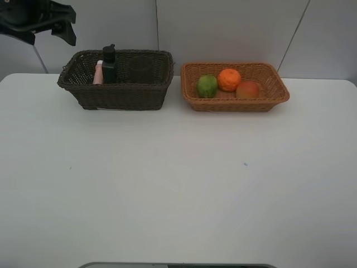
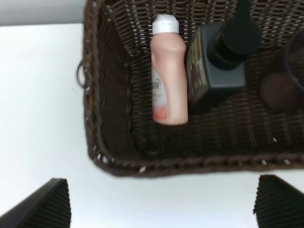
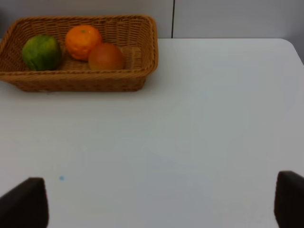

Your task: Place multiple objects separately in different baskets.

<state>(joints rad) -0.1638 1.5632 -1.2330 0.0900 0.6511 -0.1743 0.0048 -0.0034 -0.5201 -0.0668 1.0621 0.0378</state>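
two baskets (image 1: 117, 95) – three fruits (image 1: 228, 81), two bottles (image 2: 168, 71)

pink bottle (image 2: 168, 76) label print, too blurred to read

A dark brown wicker basket (image 1: 117, 84) sits at about eleven o'clock on the table. Inside, a pink bottle (image 2: 168, 71) with a white cap stands beside a black pump bottle (image 2: 218, 57), touching or nearly so; a dim cup (image 2: 285, 80) stands apart. At one o'clock, a shallow tan basket (image 1: 234, 103) holds a green fruit (image 1: 207, 86), an orange (image 1: 228, 79) and a red-yellow fruit (image 1: 247, 89), clustered together.
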